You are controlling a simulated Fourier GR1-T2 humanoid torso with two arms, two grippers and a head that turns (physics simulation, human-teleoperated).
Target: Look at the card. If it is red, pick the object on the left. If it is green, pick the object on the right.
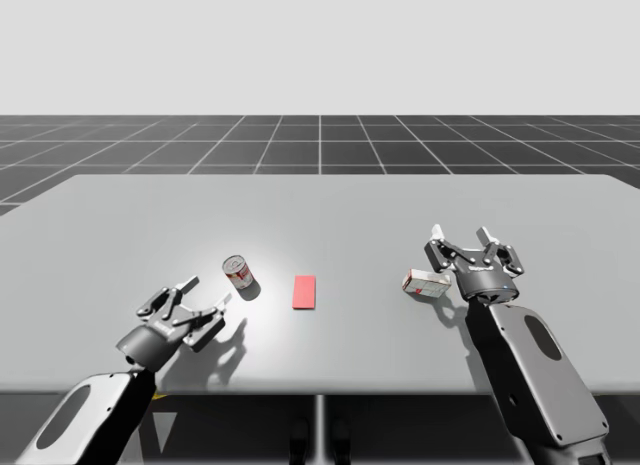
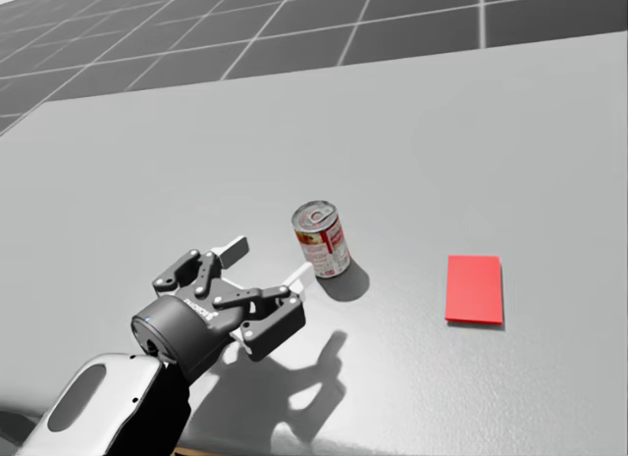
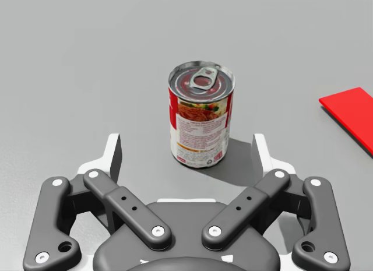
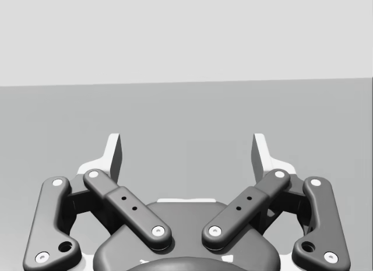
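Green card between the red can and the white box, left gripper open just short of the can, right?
No: the card is red, not green, per the high view. It lies between the red can and white box; the left gripper is open just short of the can.

Setting: simulated test scene, rendered. Evidence: flat grey worktop (image 1: 120, 215), evenly shaded and featureless; dark floor (image 1: 320, 145) ruled in a pale square grid running to the horizon; blank pale-grey backdrop (image 1: 320, 45) above it.
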